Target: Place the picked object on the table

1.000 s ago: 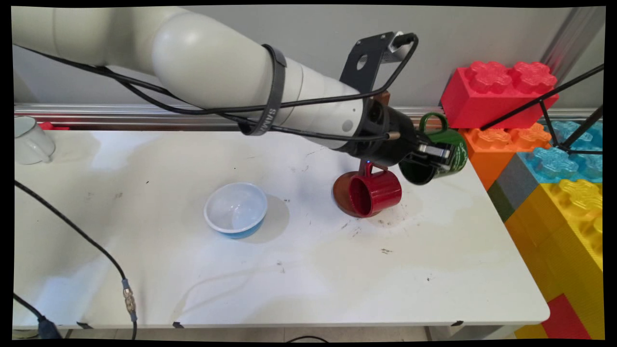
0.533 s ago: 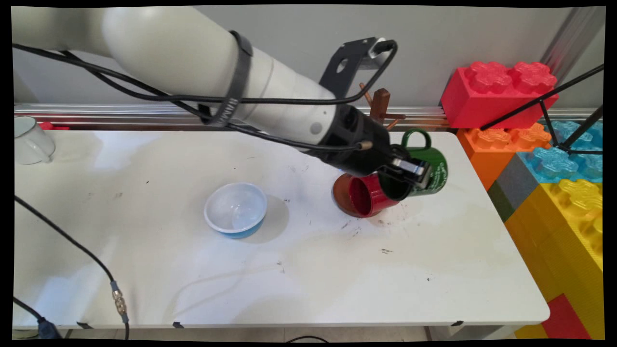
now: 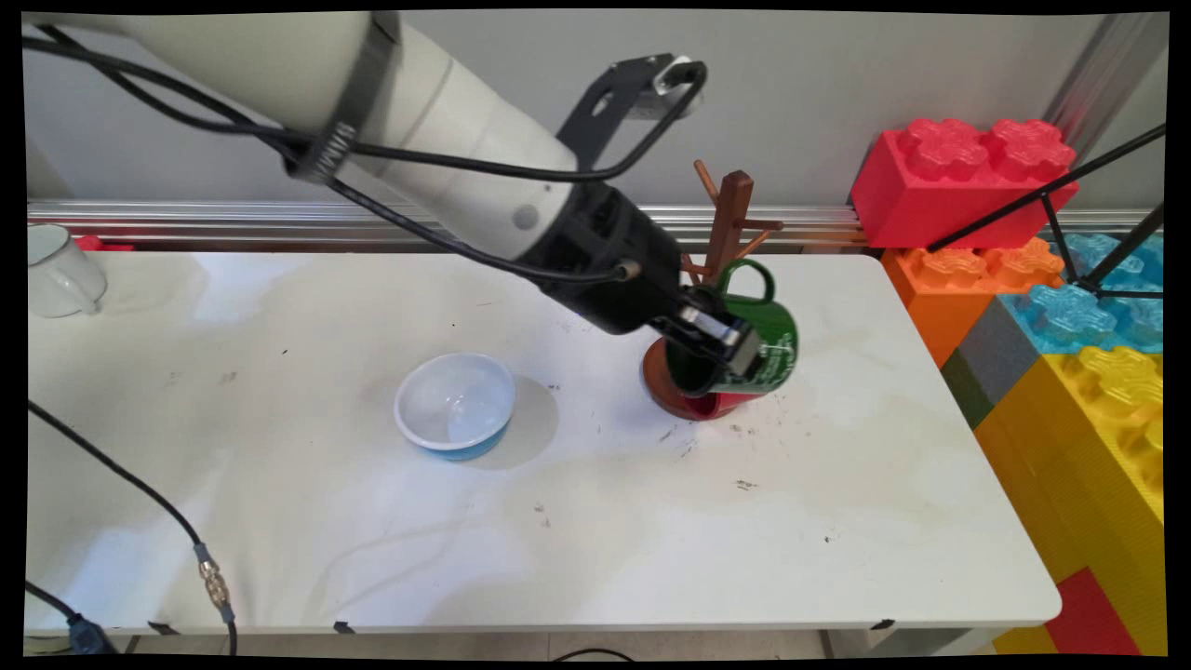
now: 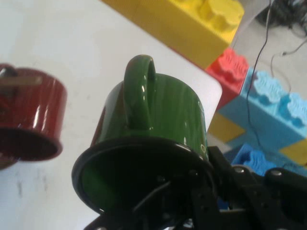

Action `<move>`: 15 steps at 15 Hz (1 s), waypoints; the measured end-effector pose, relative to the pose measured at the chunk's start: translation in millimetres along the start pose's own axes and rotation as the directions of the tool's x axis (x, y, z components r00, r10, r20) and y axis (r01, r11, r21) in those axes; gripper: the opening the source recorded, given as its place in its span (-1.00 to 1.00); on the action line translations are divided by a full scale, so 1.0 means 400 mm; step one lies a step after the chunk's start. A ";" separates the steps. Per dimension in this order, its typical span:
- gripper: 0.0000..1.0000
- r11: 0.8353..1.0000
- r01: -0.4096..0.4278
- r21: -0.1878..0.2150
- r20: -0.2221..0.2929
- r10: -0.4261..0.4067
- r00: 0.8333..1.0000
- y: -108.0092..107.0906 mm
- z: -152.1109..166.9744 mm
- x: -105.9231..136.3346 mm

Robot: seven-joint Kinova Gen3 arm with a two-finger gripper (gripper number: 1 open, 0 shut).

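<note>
Green mug (image 3: 758, 340), pinched at its rim by the gripper (image 3: 721, 340), could clip the wooden rack (image 3: 730, 223) at 12 o'clock.

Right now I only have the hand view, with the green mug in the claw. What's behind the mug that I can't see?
Observer: A wooden mug tree stands just behind the green mug. Its upper pegs are bare.
Operator: And the red mug, where is it relative to that?
Observer: The red mug sits at the tree's round brown base, mostly hidden by the green mug in the main view.
Operator: Anything else on the table?
Observer: A white and blue bowl stands alone, to the left of the tree in the main view.
</note>
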 end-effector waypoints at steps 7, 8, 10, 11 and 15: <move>-1.00 0.994 -0.080 0.081 0.154 0.067 0.986 -0.063 -0.094 -0.014; -1.00 0.991 -0.094 0.096 0.175 0.076 0.982 -0.078 -0.104 -0.015; -1.00 0.985 -0.121 0.127 0.213 0.092 0.973 -0.109 -0.121 -0.014; -1.00 0.980 -0.137 0.143 0.232 0.101 0.967 -0.127 -0.129 -0.011; -1.00 0.955 -0.208 0.214 0.306 0.136 0.942 -0.205 -0.148 0.011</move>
